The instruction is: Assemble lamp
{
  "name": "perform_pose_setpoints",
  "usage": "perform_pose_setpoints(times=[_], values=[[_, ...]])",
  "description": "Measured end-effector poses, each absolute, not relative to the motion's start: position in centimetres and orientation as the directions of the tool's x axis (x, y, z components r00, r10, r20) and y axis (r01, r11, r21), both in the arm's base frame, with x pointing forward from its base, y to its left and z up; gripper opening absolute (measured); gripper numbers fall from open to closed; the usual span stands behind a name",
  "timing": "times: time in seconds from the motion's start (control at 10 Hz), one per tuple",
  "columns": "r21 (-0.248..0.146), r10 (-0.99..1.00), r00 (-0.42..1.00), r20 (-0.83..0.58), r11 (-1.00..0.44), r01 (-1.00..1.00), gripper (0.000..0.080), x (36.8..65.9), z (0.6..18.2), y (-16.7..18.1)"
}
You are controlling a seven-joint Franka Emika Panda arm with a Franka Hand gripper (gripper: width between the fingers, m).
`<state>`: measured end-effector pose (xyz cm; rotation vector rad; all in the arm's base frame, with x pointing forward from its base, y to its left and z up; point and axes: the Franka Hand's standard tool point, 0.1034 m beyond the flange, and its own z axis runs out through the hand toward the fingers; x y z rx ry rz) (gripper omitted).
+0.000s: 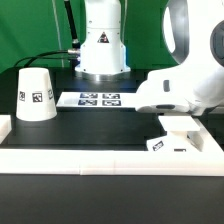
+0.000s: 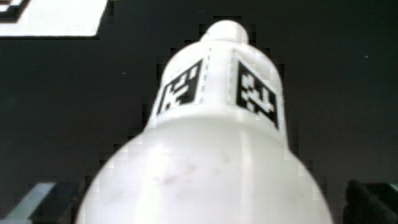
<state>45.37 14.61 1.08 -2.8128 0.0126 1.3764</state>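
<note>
In the wrist view the white bulb (image 2: 205, 150) fills the picture, its ball toward the camera and its tagged neck (image 2: 222, 85) pointing away over the black table. My gripper (image 2: 205, 212) is shut on the ball, with dark fingers (image 2: 50, 205) at either side. In the exterior view my gripper (image 1: 176, 121) hangs just above the small blocky base (image 1: 166, 144), which stands by the front rail on the exterior view's right; the bulb is mostly hidden by the hand there. The cone-shaped shade (image 1: 37, 95) stands wide end down at the exterior view's left.
The marker board (image 1: 98, 99) lies flat on the black table mid-back, and its corner shows in the wrist view (image 2: 45, 15). A long white border rail (image 1: 100, 160) runs along the front. The robot's pedestal (image 1: 102, 45) stands behind.
</note>
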Motion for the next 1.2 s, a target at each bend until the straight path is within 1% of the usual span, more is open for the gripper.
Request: perform_pose_setpoints(times=[0.1,0.2,0.3,0.7,0.8,0.9,1.0,1.2], values=[[-0.005,-0.004,0.618,-0.786,-1.000,-0.013,0.0699,45.3,0.8,14.6],[-0.005,-0.004,0.618,-0.786,-1.000,-0.013,0.0645,45.2,0.7,14.5],[-0.005,-0.006,0.618,-0.787,-1.000,-0.015,0.0574,45.2,0.7,14.4],[-0.005,-0.006,0.618,-0.787,-1.000,-0.016,0.0574,45.2,0.7,14.4],[-0.031,0.030,0.619,-0.785,-0.999,0.009,0.0574,45.3,0.9,14.2],[-0.066,0.072,0.622,-0.779,-0.997,0.032,0.0574,45.6,1.3,13.9],[-0.095,0.101,0.619,-0.779,-0.995,0.043,0.0574,45.9,2.0,13.4],[-0.120,0.123,0.612,-0.782,-0.992,0.046,0.0576,46.5,4.1,12.5]])
